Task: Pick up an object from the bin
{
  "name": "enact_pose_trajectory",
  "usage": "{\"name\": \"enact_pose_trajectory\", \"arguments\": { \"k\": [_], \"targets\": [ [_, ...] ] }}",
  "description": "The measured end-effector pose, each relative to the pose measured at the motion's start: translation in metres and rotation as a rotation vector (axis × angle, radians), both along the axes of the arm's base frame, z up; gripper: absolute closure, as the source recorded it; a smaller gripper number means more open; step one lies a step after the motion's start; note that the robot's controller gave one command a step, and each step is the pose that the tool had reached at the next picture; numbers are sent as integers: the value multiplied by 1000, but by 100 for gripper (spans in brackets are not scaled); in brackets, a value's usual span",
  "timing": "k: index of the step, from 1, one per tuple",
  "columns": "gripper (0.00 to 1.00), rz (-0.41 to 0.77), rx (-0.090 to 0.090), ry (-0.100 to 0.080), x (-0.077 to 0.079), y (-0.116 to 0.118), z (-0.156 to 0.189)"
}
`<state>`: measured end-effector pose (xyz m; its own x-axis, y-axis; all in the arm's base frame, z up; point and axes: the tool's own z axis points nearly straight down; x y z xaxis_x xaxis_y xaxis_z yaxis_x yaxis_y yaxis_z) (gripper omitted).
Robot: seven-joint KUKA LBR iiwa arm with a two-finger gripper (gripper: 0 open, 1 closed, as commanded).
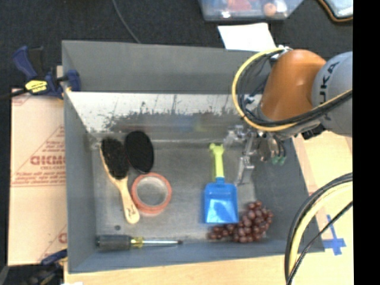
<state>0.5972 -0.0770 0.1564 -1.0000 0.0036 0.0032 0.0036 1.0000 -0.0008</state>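
You have the gripper, parted or closed you cannot tell, just right of the blue scoop in the right half of the bin, and its yellow-green handle points at the back wall.

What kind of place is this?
Probably a robotics lab: a grey metal bin holds unrelated things, a blue plastic scoop with green handle and dark purple grapes, beneath a robot arm's end effector.

Blue scoop, green handle, purple grapes, pink tape roll, black brush
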Motion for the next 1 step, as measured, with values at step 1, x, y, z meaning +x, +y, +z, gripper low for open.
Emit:
{"name": "enact_pose_trajectory", "arguments": {
  "k": [1],
  "targets": [
    [0, 3, -1, -8, 2, 0, 4]
  ]
}}
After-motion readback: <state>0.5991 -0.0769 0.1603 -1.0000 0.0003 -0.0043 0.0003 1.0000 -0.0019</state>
